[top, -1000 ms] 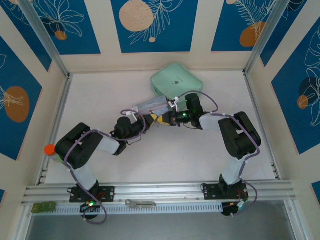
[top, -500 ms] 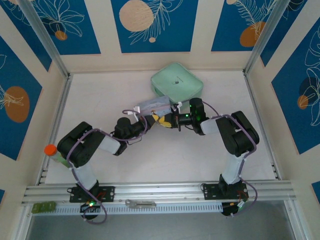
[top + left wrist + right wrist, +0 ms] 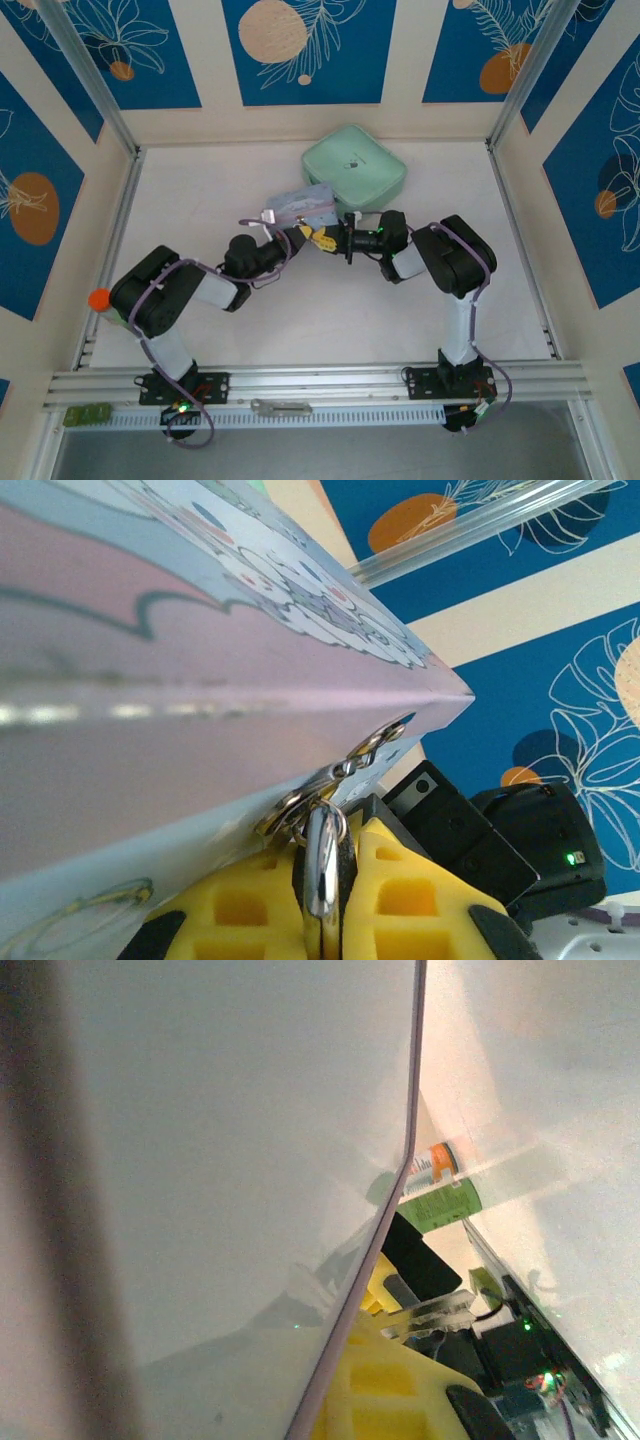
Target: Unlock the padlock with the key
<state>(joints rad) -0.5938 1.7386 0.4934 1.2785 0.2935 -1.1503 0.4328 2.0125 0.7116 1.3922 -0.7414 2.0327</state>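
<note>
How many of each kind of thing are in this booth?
Robot arms: 2 (left arm, right arm)
Containers: 2 (mint-green soft case, pale cartoon-printed tin box)
Orange-capped green bottle: 1
Flat grey metal bar: 1
Small green card: 1
Total: 7

Arms: two, the left arm (image 3: 165, 295) and the right arm (image 3: 455, 262). Grippers: two, the left gripper (image 3: 301, 233) and the right gripper (image 3: 328, 240). The left gripper has two yellow fingers (image 3: 410, 900).

One tin (image 3: 305, 206). One green case (image 3: 355, 165). One orange-capped bottle (image 3: 99, 299). One grey bar (image 3: 280, 407). One small green board (image 3: 88, 414). One front rail (image 3: 330, 380). Two corner posts (image 3: 85, 75) (image 3: 535, 70). One silvery loop (image 3: 322, 865). Small linked rings (image 3: 296, 818): at least two, exact count unclear.
</note>
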